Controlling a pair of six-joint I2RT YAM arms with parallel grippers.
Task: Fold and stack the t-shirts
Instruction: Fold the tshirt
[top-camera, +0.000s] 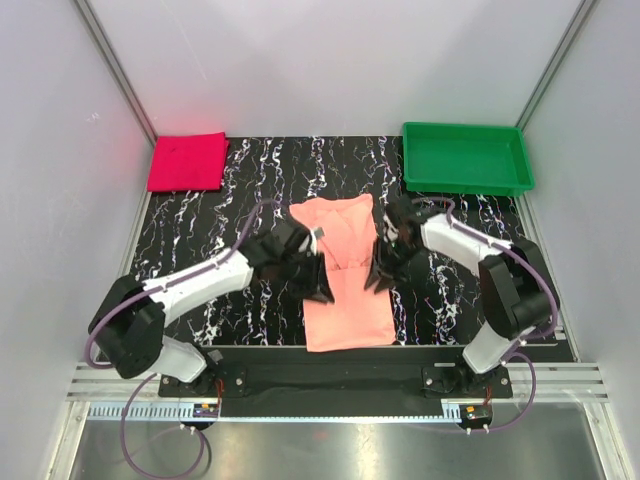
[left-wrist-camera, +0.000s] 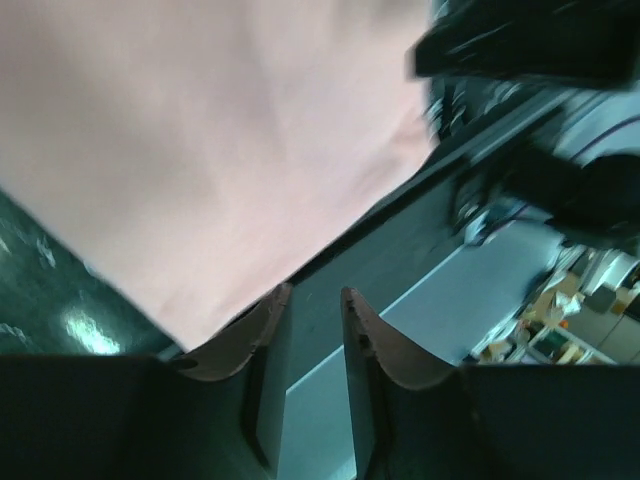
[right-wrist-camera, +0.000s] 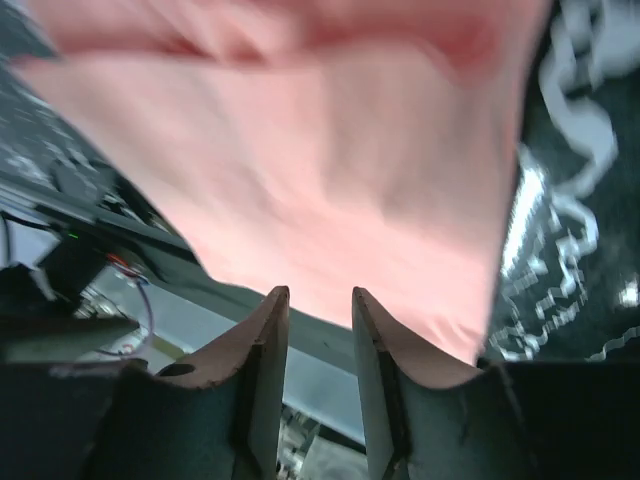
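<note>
The salmon-pink t-shirt lies in the middle of the black marbled table as a long strip, its collar end rumpled toward the back. The magenta t-shirt sits folded at the back left corner. My left gripper hangs over the pink shirt's left edge. In the left wrist view it is open and empty, with the pink shirt beyond its tips. My right gripper is at the shirt's right edge. In its own view it is open, with pink cloth past its fingertips and none between them.
A green plastic tray stands at the back right corner. White walls close in the table on the left, back and right. The arms' bases and a metal rail run along the near edge.
</note>
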